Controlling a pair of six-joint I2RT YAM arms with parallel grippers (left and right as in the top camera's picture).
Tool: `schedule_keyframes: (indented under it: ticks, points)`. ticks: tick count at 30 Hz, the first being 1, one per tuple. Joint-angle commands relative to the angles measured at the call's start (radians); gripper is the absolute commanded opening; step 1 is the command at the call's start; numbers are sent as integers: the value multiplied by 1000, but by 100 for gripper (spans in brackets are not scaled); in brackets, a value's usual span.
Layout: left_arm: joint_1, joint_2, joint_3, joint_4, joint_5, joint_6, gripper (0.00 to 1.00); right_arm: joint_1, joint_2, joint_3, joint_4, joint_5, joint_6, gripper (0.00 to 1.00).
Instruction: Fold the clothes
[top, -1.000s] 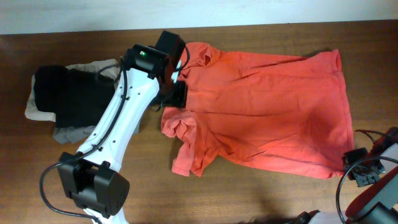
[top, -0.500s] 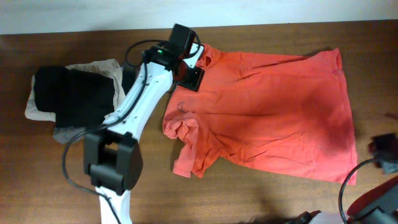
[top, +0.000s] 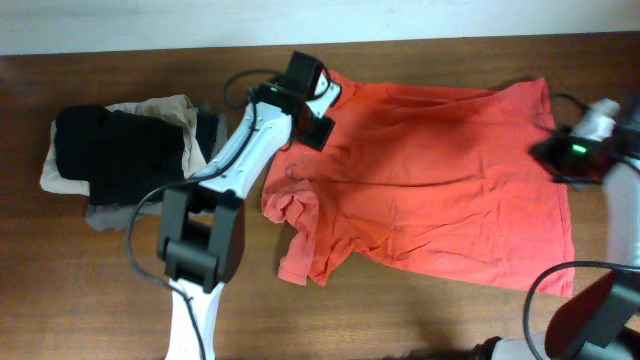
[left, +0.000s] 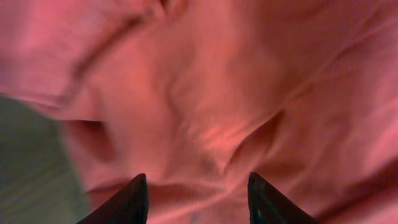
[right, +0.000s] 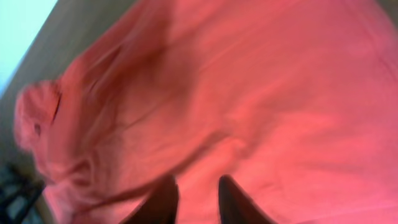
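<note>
Left claw (left: 198, 180): apart, over shirt (top: 430, 190) collar near counter (top: 450, 320) far edge. Right claw (right: 198, 183): narrowly apart, over shirt hem near right edge. Folded pile (top: 110, 150): left edge.

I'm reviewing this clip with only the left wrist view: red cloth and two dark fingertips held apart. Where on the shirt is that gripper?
Observer: The left gripper is over the collar end of the T-shirt.
Operator: Is the shirt folded at all?
Observer: No. It lies spread out across the table, with only the near sleeve bunched up.
Operator: Where is the other arm?
Observer: The right gripper is over the hem edge at the opposite end of the shirt, jaws slightly apart.
</note>
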Motion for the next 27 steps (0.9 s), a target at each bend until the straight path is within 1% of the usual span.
schedule_keyframes:
  ticks: [1, 4, 7, 9, 12, 20, 24, 27]
  points:
    - [-10, 50, 0, 16, 25, 20, 50, 135, 48, 8, 68, 95, -48, 17]
    - [-5, 75, 0, 71, 19, 19, 50, 203, 118, 8, 171, 95, -42, 17]
    - [-4, 97, 0, 138, -26, 19, 50, 229, 200, 8, 251, 91, 8, 14]
    - [-4, 111, 0, 172, -70, 19, 50, 234, 253, 9, 280, 91, 32, 12]
    - [-2, 139, 0, 217, -120, 19, 50, 235, 329, 9, 306, 92, 32, 10]
    - [35, 244, 0, 320, -133, 4, 48, 235, 454, 9, 415, 92, 32, 9]
    - [77, 273, 0, 403, -194, -97, 48, 235, 483, 9, 470, 92, 32, 9]
    - [126, 286, 0, 450, -193, -175, 48, 235, 492, 9, 524, 92, 31, 11]
